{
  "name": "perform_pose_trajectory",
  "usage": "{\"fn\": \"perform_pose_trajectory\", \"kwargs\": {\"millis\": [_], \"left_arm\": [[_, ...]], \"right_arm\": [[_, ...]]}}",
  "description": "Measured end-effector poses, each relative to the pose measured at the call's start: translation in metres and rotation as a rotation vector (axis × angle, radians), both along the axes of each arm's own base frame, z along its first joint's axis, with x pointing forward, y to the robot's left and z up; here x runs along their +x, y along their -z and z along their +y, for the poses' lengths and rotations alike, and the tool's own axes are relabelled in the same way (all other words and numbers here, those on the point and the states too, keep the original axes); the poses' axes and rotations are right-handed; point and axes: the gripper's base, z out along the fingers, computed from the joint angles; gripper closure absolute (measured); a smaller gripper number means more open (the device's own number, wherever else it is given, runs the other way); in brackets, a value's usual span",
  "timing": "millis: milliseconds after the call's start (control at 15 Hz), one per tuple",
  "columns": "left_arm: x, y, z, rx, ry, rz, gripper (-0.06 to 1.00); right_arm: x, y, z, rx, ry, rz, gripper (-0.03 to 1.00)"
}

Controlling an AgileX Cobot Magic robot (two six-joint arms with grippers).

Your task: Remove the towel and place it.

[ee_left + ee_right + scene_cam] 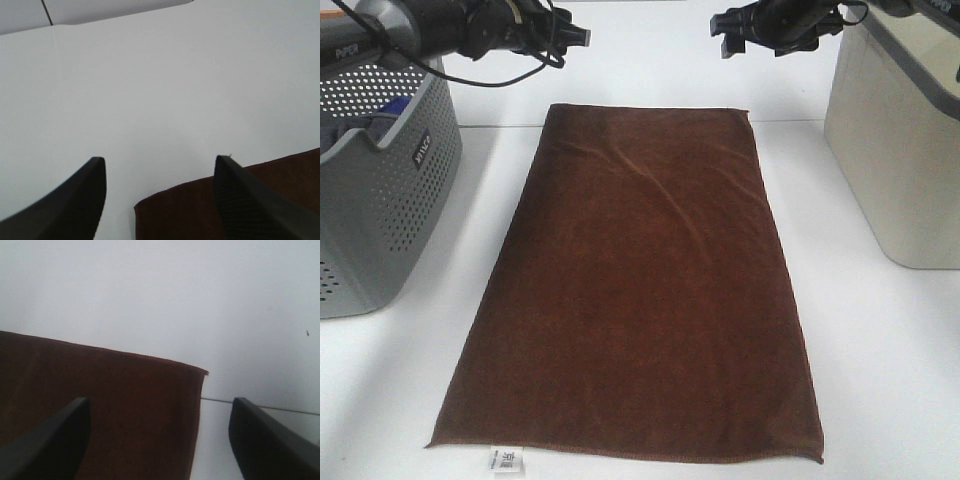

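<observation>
The towel (pixel 640 290) is a dark reddish-brown cloth lying flat on the white table, with a small white label (pixel 507 461) at its near left corner. My left gripper (pixel 582 38) hovers open above the far left corner, which shows in the left wrist view (pixel 200 210) between the fingers (pixel 75 200). My right gripper (pixel 728 38) hovers open above the far right corner, seen in the right wrist view (pixel 125 405). Neither gripper touches the towel.
A grey perforated basket (pixel 380 180) stands at the left edge with items inside. A beige bin with a grey rim (pixel 900 140) stands at the right. White table surface (pixel 880 360) surrounds the towel.
</observation>
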Motion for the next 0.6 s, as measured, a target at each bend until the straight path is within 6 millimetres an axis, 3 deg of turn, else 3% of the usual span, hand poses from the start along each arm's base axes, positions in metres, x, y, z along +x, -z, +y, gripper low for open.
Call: {"fn": "perform_pose_trajectory", "kwargs": {"millis": [200,267,467,600], "left_arm": [[-0.017,-0.039,-0.003,0.022,-0.046,0.113,0.34],[-0.026,-0.053,-0.003,0.022,-0.062,0.157,0.34],[-0.062,-0.105,-0.002,0.039,-0.099,0.325,0.34],[-0.086,-0.132,0.005,0.067,-0.115,0.419,0.34]], "right_arm": [[-0.024,-0.051,-0.004,-0.01,-0.007,0.075,0.24],[-0.028,-0.057,-0.005,-0.015,-0.009,0.092,0.24],[-0.058,-0.105,-0.012,-0.03,-0.012,0.161,0.24],[-0.077,-0.124,-0.015,-0.041,-0.016,0.238,0.24]]}}
